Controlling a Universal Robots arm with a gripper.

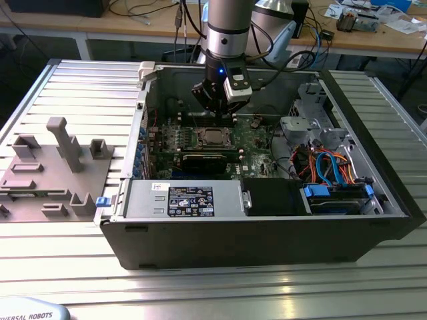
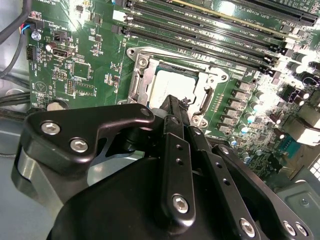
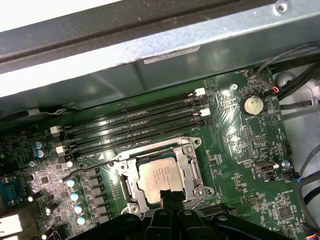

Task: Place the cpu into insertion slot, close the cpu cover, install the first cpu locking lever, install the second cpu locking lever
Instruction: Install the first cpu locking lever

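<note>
Arm comes straight down from 12 o'clock in the exterior view, wrist vertical, blue light lit. Hand [image 1: 215,115] points down, black fingers [image 2: 172,112] drawn together to a narrow tip, nothing visibly between them, tip [image 3: 170,196] low.

surface: ribbed metal table [image 1: 73,87] | on it: black computer case [image 1: 267,233]; grey fixture block [image 1: 53,173]
</note>
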